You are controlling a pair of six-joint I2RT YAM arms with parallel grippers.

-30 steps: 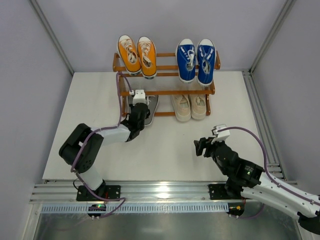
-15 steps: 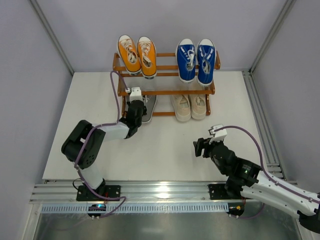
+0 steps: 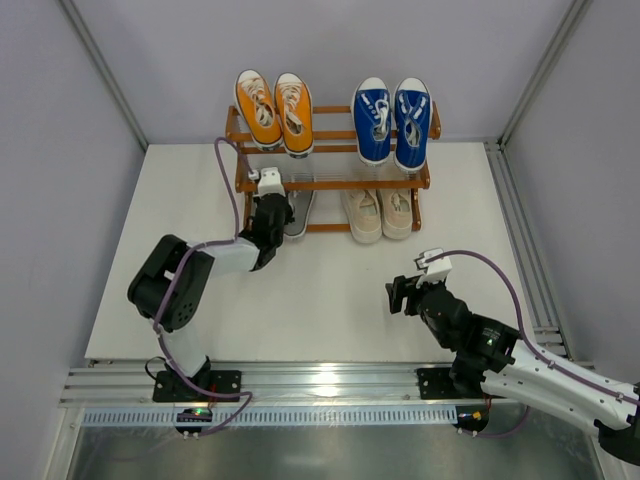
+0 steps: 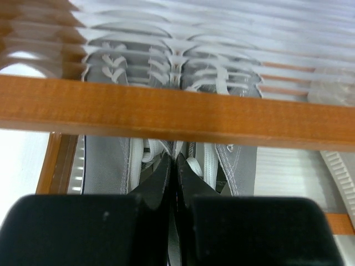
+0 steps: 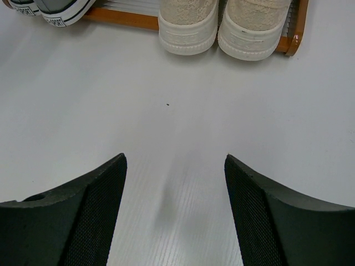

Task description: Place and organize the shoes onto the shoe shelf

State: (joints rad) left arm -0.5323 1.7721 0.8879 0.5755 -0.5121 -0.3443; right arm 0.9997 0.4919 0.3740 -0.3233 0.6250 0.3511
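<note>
The shoe shelf holds the orange shoes and blue shoes on its top tier and the cream shoes at the lower right. My left gripper is shut on the grey shoes at the lower left tier. In the left wrist view its jaws pinch the inner sides of the grey shoes together, just under the shelf's wooden rail. My right gripper is open and empty above the table, in front of the cream shoes.
The grey shoes' heels stick out past the lower front rail. White tabletop lies between the arms and the shelf. Grey walls and metal posts enclose the table on three sides.
My left gripper has pushed the grey shoes farther back onto the lower left tier. The right arm has barely moved.
</note>
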